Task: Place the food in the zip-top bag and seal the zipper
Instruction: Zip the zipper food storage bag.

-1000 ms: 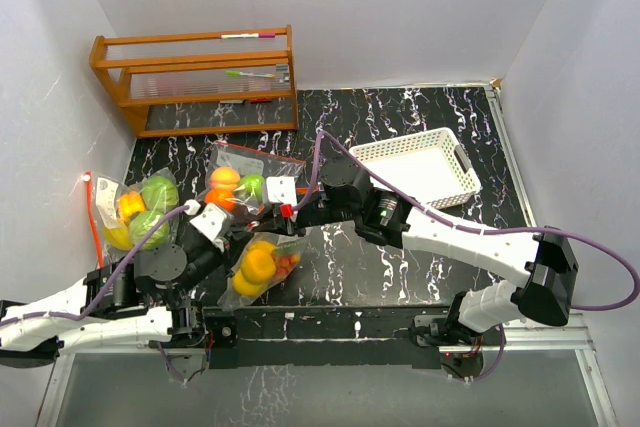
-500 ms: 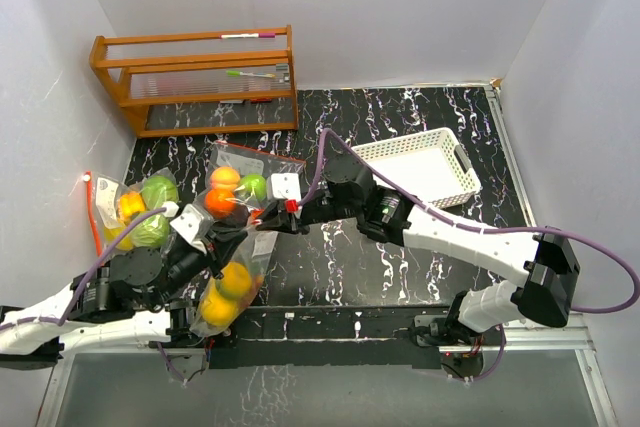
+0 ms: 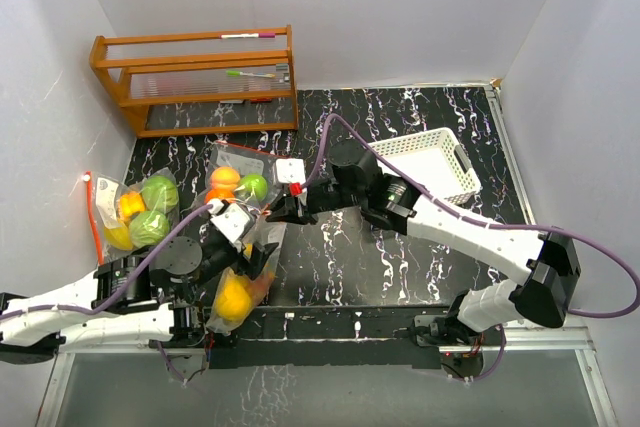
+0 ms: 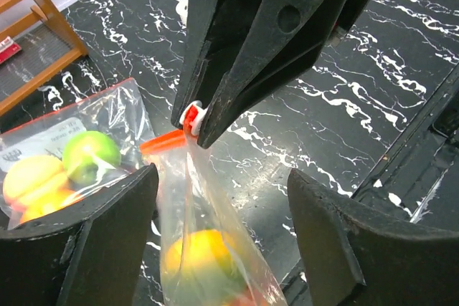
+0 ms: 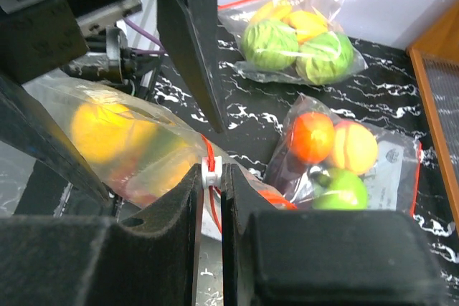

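Note:
The clear zip-top bag (image 3: 238, 282) hangs tilted at the table's front left, with yellow-orange food (image 3: 232, 299) and something red inside. My right gripper (image 3: 273, 212) is shut on the bag's white zipper slider (image 5: 211, 172), which sits on the orange zipper strip (image 4: 165, 141). My left gripper (image 3: 250, 245) is open, and its fingers (image 4: 86, 241) stand on either side of the bag (image 4: 208, 249) without touching it. The fruit (image 4: 197, 252) shows blurred through the plastic. In the right wrist view the bag (image 5: 122, 141) runs off to the left from my fingertips.
Two other filled zip bags lie nearby, one with green and yellow pieces (image 3: 140, 212) at the far left, the other with orange and green fruit (image 3: 240, 185) behind the grippers. A wooden rack (image 3: 195, 82) stands at the back left and a white basket (image 3: 420, 167) at the right.
My left gripper has opened and let go of the bag, and its arm has shifted right. The bag has swung toward the front edge. The right gripper has kept its hold on the slider.

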You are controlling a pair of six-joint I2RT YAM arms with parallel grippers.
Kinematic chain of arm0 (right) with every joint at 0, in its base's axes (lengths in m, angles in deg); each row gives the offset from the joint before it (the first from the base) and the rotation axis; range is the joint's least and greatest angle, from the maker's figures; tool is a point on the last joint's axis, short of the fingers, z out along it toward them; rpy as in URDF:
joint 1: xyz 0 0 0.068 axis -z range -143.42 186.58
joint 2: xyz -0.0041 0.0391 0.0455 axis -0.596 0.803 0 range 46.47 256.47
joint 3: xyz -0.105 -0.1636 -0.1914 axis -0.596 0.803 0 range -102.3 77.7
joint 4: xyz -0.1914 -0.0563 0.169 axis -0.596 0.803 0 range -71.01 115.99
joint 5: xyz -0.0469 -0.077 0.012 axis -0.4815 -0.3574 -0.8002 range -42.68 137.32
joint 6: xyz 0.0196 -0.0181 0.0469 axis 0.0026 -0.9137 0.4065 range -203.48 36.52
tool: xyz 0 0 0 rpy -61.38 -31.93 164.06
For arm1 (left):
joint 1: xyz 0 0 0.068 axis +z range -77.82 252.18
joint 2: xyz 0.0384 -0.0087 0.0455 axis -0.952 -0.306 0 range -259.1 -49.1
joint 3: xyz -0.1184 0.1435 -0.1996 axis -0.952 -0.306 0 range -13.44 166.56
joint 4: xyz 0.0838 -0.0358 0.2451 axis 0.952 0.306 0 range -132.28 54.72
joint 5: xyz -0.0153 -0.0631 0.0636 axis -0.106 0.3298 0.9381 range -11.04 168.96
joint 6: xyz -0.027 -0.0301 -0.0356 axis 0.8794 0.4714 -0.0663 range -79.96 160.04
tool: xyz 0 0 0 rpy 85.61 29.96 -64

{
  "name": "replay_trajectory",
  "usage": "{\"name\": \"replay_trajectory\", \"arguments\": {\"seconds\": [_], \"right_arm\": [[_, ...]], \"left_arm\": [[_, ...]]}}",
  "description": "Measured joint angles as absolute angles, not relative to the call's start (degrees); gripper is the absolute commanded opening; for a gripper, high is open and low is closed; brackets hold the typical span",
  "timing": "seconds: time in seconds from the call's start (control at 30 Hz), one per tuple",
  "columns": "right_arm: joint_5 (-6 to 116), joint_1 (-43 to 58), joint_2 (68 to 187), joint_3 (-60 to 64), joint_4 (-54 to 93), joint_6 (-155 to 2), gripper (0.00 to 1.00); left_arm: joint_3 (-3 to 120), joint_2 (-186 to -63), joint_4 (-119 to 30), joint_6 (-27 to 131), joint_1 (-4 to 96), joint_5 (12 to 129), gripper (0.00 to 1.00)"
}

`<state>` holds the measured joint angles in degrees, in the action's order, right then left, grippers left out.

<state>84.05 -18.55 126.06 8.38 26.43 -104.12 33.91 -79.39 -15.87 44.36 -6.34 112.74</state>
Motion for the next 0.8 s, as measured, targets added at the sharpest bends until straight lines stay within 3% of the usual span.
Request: {"name": "replay_trajectory", "arguments": {"seconds": [0.27,0.43,0.8], "right_arm": [[87.9,-18.8,126.1,4.9,29.3,-104.2,0.08],[89.1,-18.8,126.1,4.1,31.2,-104.5,0.08],[89.4,-18.7,126.0,3.9,34.7,-106.6,0.09]], "left_arm": [[36.6,-83.2,-16.6,41.0,-6.3,113.1,0.69],[38.0,-85.8,-17.0,38.2,-6.3,114.0,0.42],[38.7,-85.6,-17.4,34.3,-6.4,114.2,0.36]]}}
